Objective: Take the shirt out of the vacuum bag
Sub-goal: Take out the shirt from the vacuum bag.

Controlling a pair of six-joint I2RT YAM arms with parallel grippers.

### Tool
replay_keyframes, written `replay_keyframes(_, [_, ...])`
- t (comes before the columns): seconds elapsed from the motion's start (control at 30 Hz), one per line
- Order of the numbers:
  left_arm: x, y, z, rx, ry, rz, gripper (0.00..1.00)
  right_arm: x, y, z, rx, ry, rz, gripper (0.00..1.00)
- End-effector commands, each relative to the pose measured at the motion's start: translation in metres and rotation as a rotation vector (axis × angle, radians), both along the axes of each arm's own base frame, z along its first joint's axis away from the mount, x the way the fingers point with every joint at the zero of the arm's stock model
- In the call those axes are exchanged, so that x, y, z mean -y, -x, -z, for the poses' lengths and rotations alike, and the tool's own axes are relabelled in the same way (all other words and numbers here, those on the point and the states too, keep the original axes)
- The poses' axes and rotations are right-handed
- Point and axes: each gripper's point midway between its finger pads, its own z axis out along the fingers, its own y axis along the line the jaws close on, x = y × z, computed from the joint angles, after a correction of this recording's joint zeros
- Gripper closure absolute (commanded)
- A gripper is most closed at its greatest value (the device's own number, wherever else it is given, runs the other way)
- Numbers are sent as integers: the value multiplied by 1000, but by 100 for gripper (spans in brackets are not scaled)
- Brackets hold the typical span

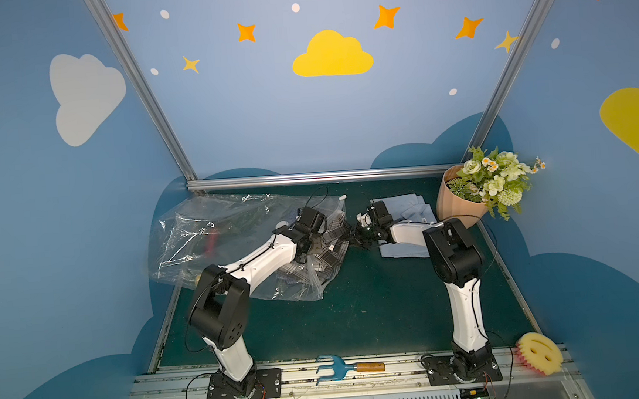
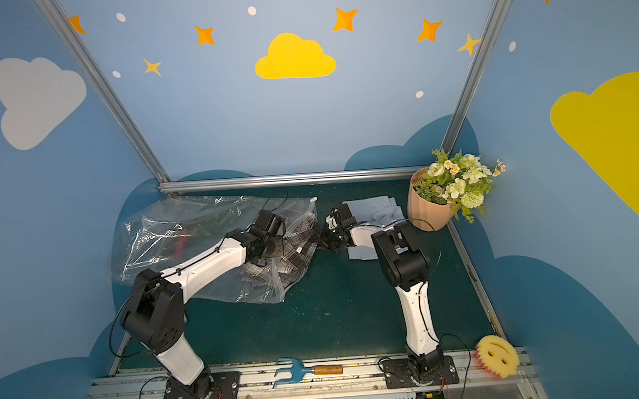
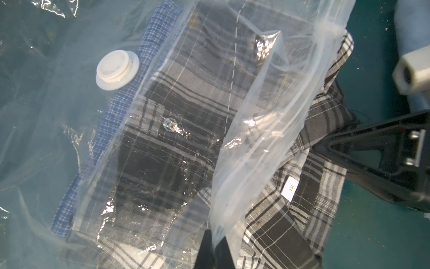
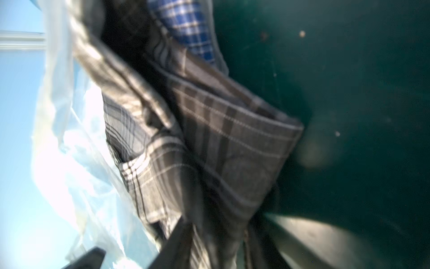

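The clear crinkly vacuum bag (image 1: 205, 235) (image 2: 159, 238) lies at the back left of the green mat, its mouth facing right. Its round white valve (image 3: 117, 69) and white slider clip (image 1: 343, 197) both show. A black-and-grey plaid shirt (image 1: 329, 251) (image 3: 290, 221) (image 4: 209, 139) sticks partly out of the mouth. My left gripper (image 3: 215, 244) is shut on the bag's upper plastic flap and holds it up off the shirt. My right gripper (image 1: 353, 238) (image 4: 218, 233) is at the mouth, with bunched plaid cloth pinched between its fingers. A blue checked garment (image 3: 149, 46) lies deeper inside.
A folded light blue shirt (image 1: 407, 209) lies on the mat under the right arm. A tan pot of flowers (image 1: 460, 202) stands at the back right corner. A blue hand rake (image 1: 341, 366) and a yellow sponge (image 1: 540, 352) rest on the front rail.
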Motion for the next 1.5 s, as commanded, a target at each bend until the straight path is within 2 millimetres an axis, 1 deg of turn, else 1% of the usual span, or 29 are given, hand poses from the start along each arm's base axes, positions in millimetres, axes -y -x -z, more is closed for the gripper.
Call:
replay_keyframes(0.0, [-1,0,-4,12,-2,-5,97,-6,-9,-12,36,-13,9,76])
replay_keyframes(0.1, [-2,0,-3,11,-4,-6,97,-2,-9,-26,66,9,7,85])
replay_keyframes(0.13, [-1,0,-2,10,-2,-6,97,0,-7,-31,73,20,5,90])
replay_keyframes(0.2, [0,0,-2,10,2,-5,97,3,-6,-40,94,32,5,94])
replay_keyframes(0.27, [1,-1,-5,16,8,-6,93,8,-4,-47,109,50,5,98])
replay_keyframes(0.3, [0,-2,-5,17,4,-7,90,9,-3,-51,113,60,0,100])
replay_keyframes(0.37, [-1,-4,-10,27,2,-8,82,11,-1,-57,120,75,-7,100])
replay_keyframes(0.43, [-2,-5,-14,37,2,-6,68,12,0,-66,133,78,-15,100])
replay_keyframes(0.47, [-2,-5,-16,41,4,-5,63,12,0,-69,141,84,-22,100])
replay_keyframes(0.57, [-5,-6,-23,58,15,-15,43,14,-3,-76,153,107,-31,100])
replay_keyframes(0.6, [-5,-7,-27,69,19,-14,38,14,-4,-78,156,107,-35,100])
replay_keyframes(0.63, [-7,-7,-32,80,23,-16,35,13,-5,-79,156,106,-40,100])
replay_keyframes(0.7, [-10,-8,-47,114,38,-22,31,12,-6,-81,155,107,-48,100])
replay_keyframes(0.83, [-26,-9,-83,198,104,-55,29,10,-10,-85,163,108,-59,100])
replay_keyframes(0.9, [-37,-8,-99,238,168,-83,29,7,-13,-81,159,116,-83,100])
replay_keyframes(0.97, [-51,-8,-107,267,226,-113,29,4,-16,-73,138,130,-109,100])
replay_keyframes(1.0, [-57,-8,-108,275,251,-127,29,2,-19,-68,131,127,-120,100])
replay_keyframes(1.03, [-64,-10,-107,288,258,-143,29,0,-21,-68,131,120,-126,100])
replay_keyframes(1.07, [-72,-10,-100,289,251,-163,30,-3,-24,-63,124,113,-134,100])
replay_keyframes(1.13, [-87,-13,-80,263,251,-206,31,-9,-29,-61,117,103,-149,100])
replay_keyframes(1.2, [-100,-15,-52,211,239,-254,34,-15,-35,-61,118,96,-158,100])
replay_keyframes(1.23, [-104,-17,-42,189,242,-275,35,-17,-37,-60,119,95,-159,100])
replay_keyframes(1.33, [-111,-24,-12,127,287,-323,43,-19,-42,-61,124,96,-163,100])
replay_keyframes(1.47, [-112,-36,12,68,298,-336,51,-16,-45,-64,128,98,-157,100])
